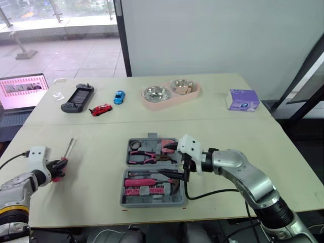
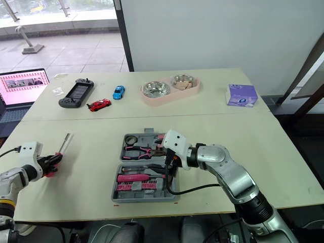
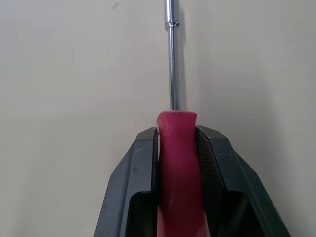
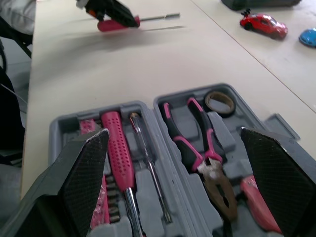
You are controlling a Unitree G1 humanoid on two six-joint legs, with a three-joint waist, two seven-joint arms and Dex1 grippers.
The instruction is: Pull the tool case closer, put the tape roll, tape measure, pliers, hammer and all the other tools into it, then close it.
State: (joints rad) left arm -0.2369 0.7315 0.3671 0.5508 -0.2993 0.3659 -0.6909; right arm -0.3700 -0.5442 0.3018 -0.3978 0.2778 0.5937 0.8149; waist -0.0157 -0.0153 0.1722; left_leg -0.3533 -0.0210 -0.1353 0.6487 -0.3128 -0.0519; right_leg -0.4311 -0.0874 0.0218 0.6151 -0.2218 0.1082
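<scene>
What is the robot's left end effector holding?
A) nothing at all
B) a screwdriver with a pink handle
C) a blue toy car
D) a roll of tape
B: the left end effector is clamped on the pink handle of a screwdriver, and the metal shaft sticks out past it.

screwdriver [image 3: 177, 173] hndl mostly hidden in left gripper [image 3: 177, 134], cut by edge; laptop [image 1: 20, 93] cut off; case [image 1: 152, 204] pt behind right gripper [image 1: 185, 174].

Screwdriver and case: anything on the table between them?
Nothing: bare table between the screwdriver in the left tool and the case, per left eye view.
</scene>
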